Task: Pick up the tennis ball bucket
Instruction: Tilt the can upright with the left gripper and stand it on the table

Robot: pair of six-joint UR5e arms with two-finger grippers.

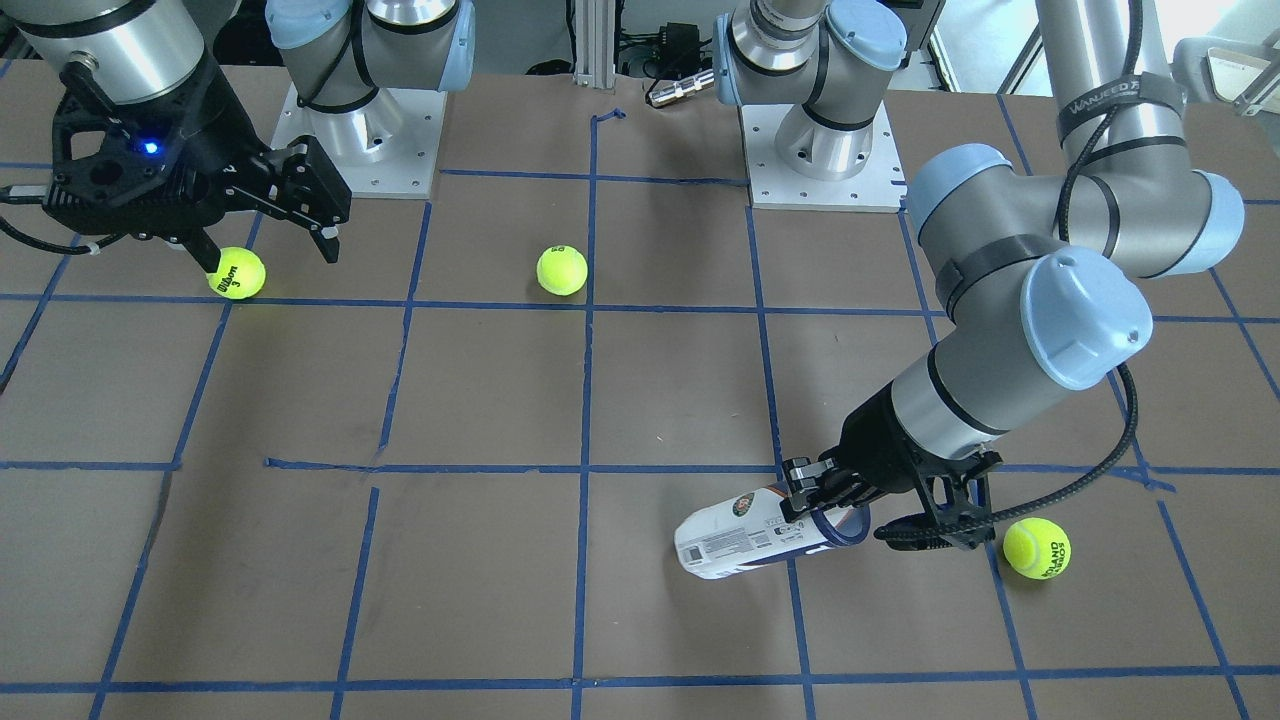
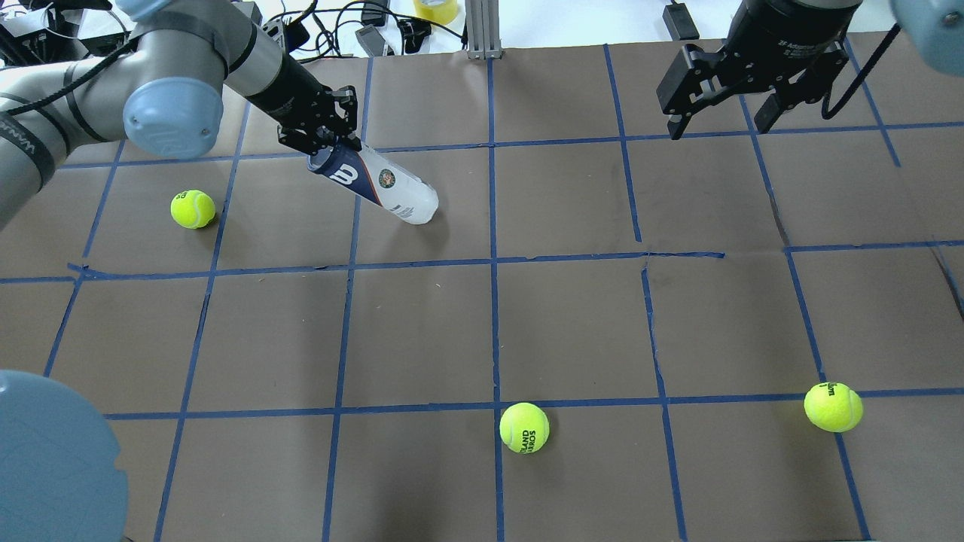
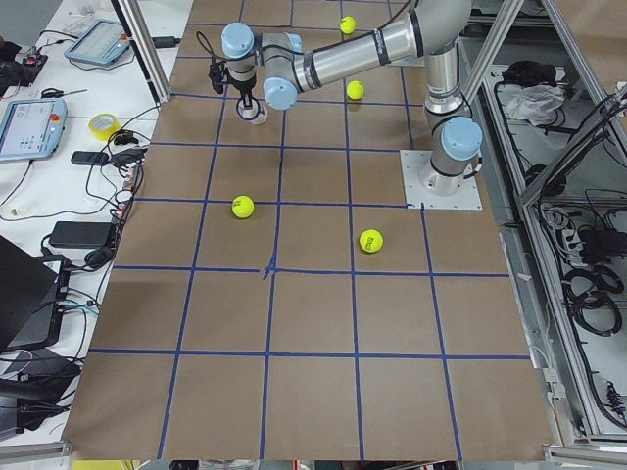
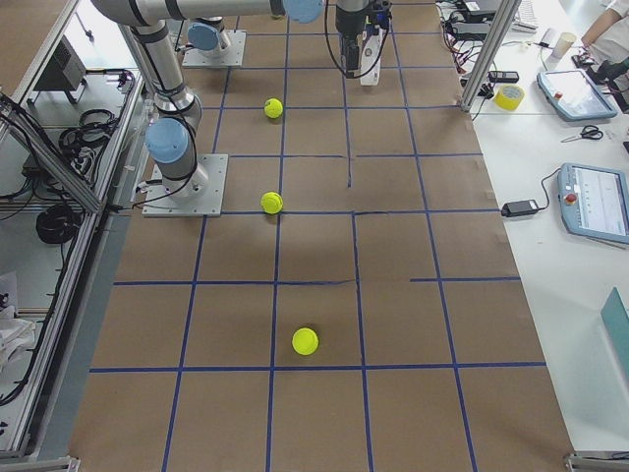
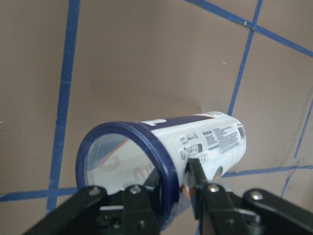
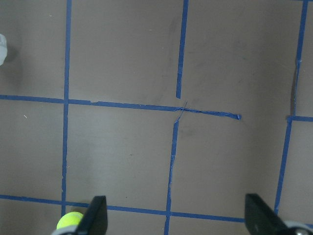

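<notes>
The tennis ball bucket is a white-labelled tube with a dark navy rim, left of centre in the overhead view. My left gripper is shut on that rim. The left wrist view shows one finger outside the wall and the other inside, with the tube pointing away. The tube is tilted, navy end up and white end low; I cannot tell if that end touches the table. My right gripper is open and empty, high at the far right, its fingers spread wide.
Five yellow-green tennis balls lie on the brown, blue-taped table, among them one near the left arm, one at the front middle, one at the front right. In the front-facing view the right gripper hangs beside a ball.
</notes>
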